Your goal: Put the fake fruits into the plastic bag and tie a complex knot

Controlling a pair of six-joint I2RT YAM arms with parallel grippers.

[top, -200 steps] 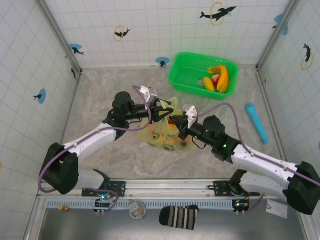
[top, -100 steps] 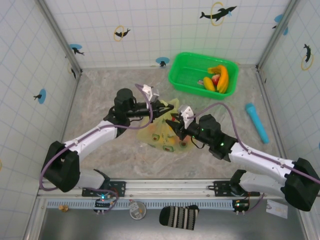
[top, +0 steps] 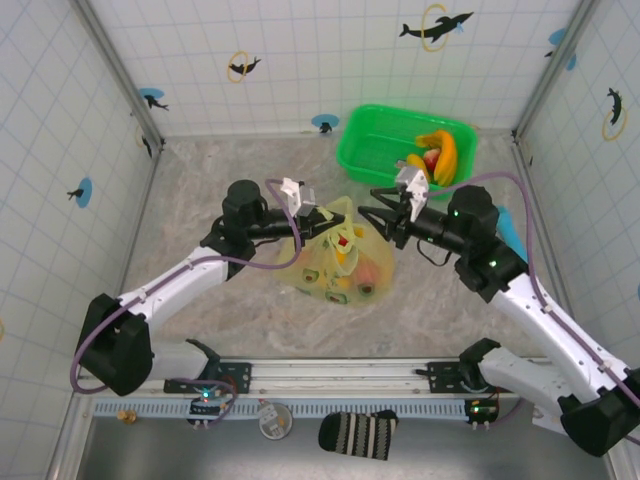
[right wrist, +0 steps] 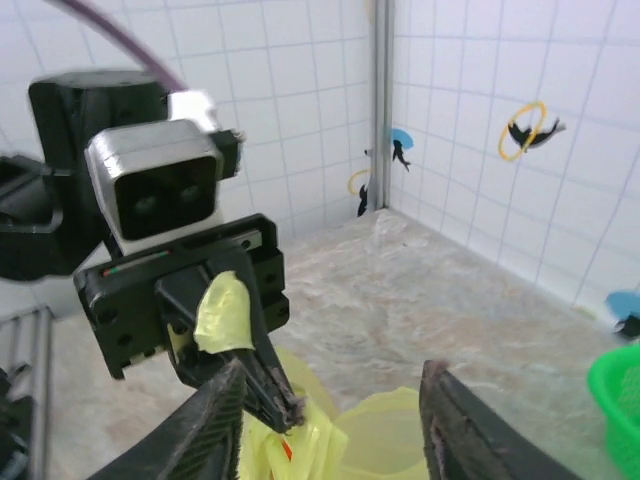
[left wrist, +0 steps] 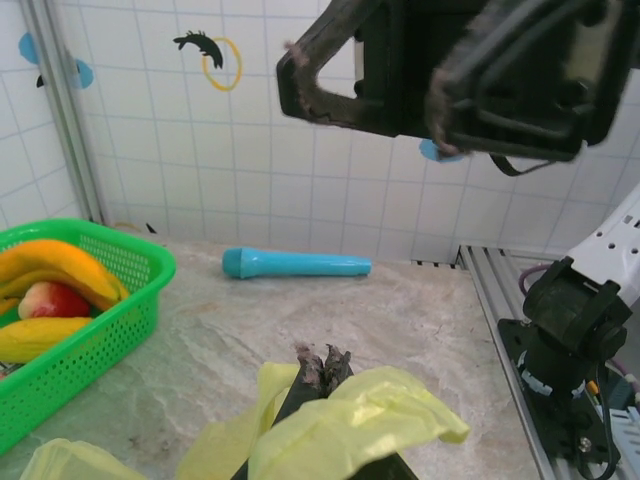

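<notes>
At mid-table the plastic bag (top: 325,268) lies part-filled; the left gripper (top: 320,222) has just clamped one handle strip (left wrist: 350,420), while the right gripper (top: 378,218) — jaws half apart, empty — has drawn back toward the green basket (top: 375,148); fake fruits (top: 440,158) wait there, so tying seems premature.

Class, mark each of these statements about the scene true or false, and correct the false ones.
1. The left pincer is shut on a strip of the plastic bag. True.
2. The right pincer is clamped on the bag too. False: its jaws stand open, with nothing between them.
3. The green basket is empty. False: bananas and a red fruit lie in it.
4. The cyan cylinder lies on the table, outside the basket. True.
</notes>
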